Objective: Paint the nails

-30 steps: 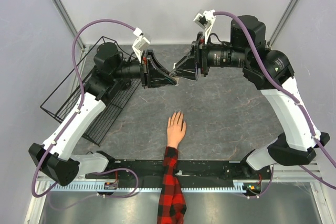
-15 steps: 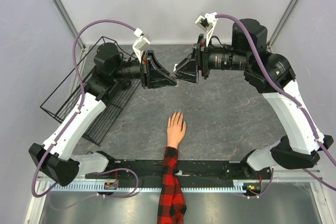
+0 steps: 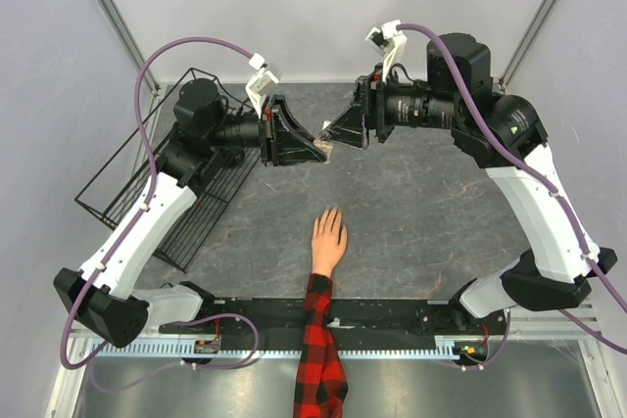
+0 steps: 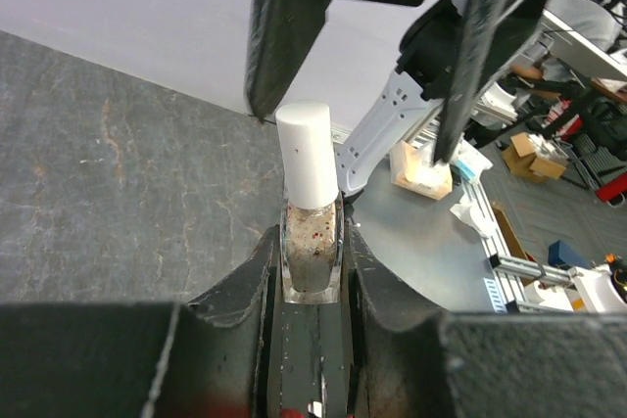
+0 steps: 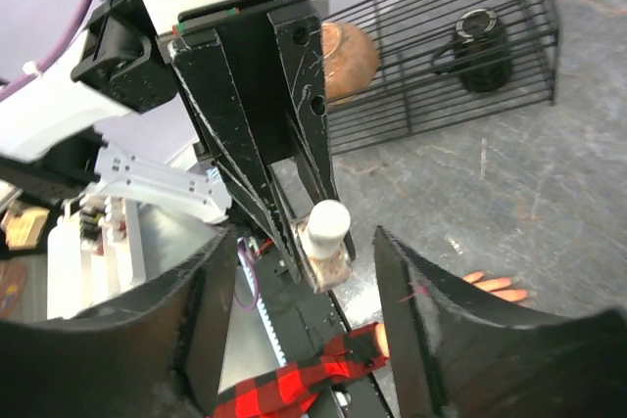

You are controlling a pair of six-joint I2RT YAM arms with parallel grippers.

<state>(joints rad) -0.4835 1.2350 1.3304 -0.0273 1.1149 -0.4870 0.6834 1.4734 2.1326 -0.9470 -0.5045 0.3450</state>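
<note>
Two white-shelled arms with black joints bend in from the lower corners of the top view, above a grey table (image 3: 431, 212) mottled like stone. At the left of the frame stands a black wire basket (image 3: 196, 222), boxy and open-topped; the right wrist view shows a round brown object (image 5: 348, 58) and a dark jar (image 5: 482, 46) inside it. A red-and-black plaid sleeve (image 3: 318, 349) runs up from the bottom edge to a smooth peach mannequin hand (image 3: 328, 239) lying flat at centre. Above it, at upper centre, the left gripper (image 4: 312, 271) has its black jaws clenched on a small square glass polish bottle (image 4: 312, 247) of speckled liquid with a cylindrical white cap (image 4: 307, 159). The right gripper (image 3: 331, 132) faces it just apart, jaws released and spread wide. The nails (image 3: 331, 212) sit at the fingertips, skin-toned and too small to make out.
</note>
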